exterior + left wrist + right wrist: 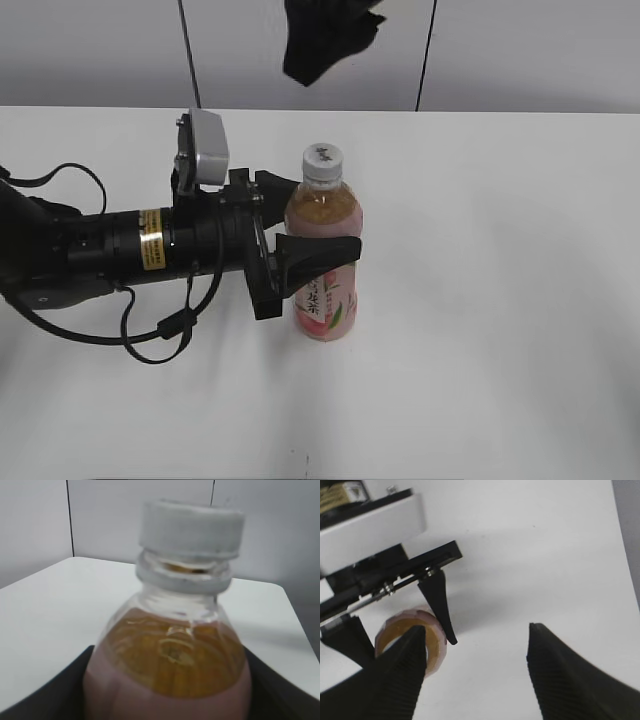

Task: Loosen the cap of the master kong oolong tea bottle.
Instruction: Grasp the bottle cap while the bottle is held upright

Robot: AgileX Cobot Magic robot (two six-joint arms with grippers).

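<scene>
The master kong oolong tea bottle [324, 208] stands upright on the white table, with amber tea and a pink peach label. Its white cap [323, 160] is on top; the left wrist view shows the cap [191, 527] and the bottle [175, 655] close up. My left gripper [322, 222] is shut on the bottle's body from the left, below the shoulder [167, 700]. My right gripper [476, 630] is open and empty, high above the table, over the bottle [402, 622]. Its left finger hides the cap there.
The white table [500, 300] ends at a grey panelled wall behind. A dark part of the right arm [325, 40] hangs at the top edge, above the bottle. The left arm and its cables [100, 250] lie across the left side.
</scene>
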